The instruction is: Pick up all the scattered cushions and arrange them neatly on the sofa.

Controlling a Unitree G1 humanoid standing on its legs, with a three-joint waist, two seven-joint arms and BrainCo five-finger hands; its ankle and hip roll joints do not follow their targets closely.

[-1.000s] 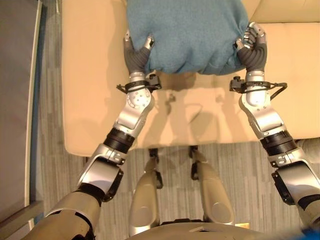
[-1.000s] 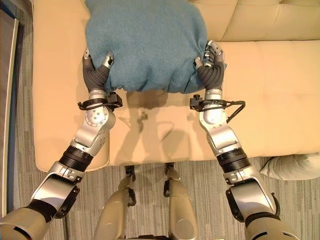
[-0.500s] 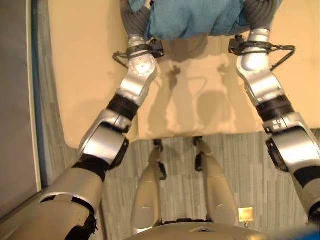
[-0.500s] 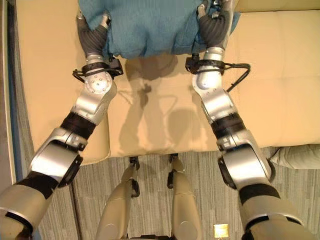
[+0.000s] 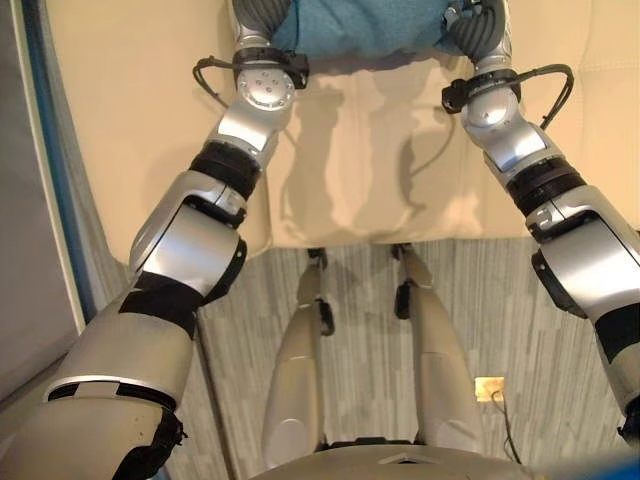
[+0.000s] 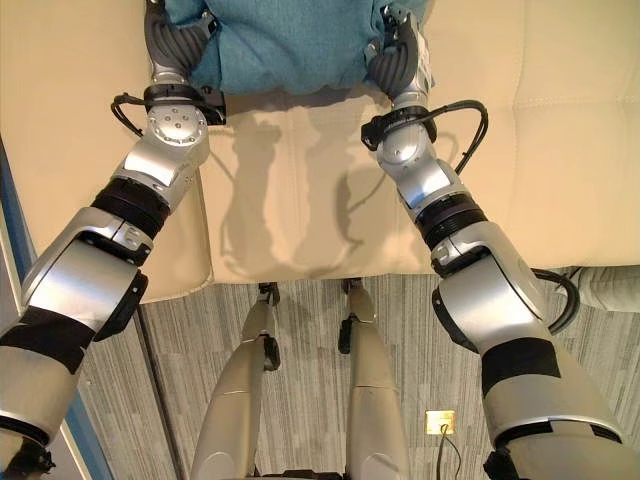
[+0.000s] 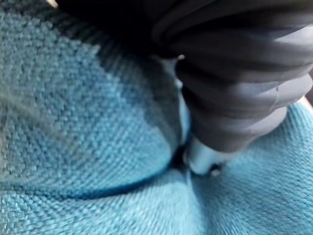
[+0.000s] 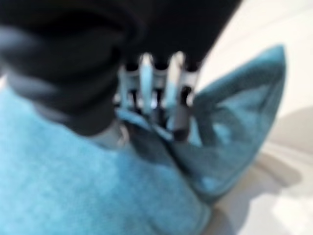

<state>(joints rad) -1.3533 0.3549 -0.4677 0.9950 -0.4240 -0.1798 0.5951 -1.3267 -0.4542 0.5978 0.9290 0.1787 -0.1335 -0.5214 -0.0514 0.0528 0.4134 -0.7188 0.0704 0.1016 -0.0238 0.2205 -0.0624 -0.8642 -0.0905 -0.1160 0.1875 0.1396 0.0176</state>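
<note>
Teal knit fabric bunches at the top centre of the head views: the cushion [image 6: 285, 45] is held between the 2 hands over the beige sofa [image 6: 300, 190] seat. Its lower edge sags between the wrists, and its shadow falls on the seat just below it.

At the upper left of the frame, the left hand [image 6: 172, 42] grips the cushion's left corner. In its wrist view the dark cover [image 7: 234, 73] presses straight into the weave and a silver fingertip [image 7: 203, 159] digs into a fold of the cloth, so the hand is closed on the fabric.

At the upper right of centre, the right hand [image 6: 398, 55] has the opposite corner. Its wrist view shows the fingers [image 8: 156, 93] curled in a row, pinching a pleat of the teal cloth, with the free corner of the cushion [image 8: 244, 117] sticking out past them over the pale seat.

Both arms reach forward from the lower corners across the seat's front edge. Grey striped floor [image 6: 300, 350] runs below the sofa, and a second, pale cushion [image 6: 610, 285] shows partly at the right edge on the floor.
</note>
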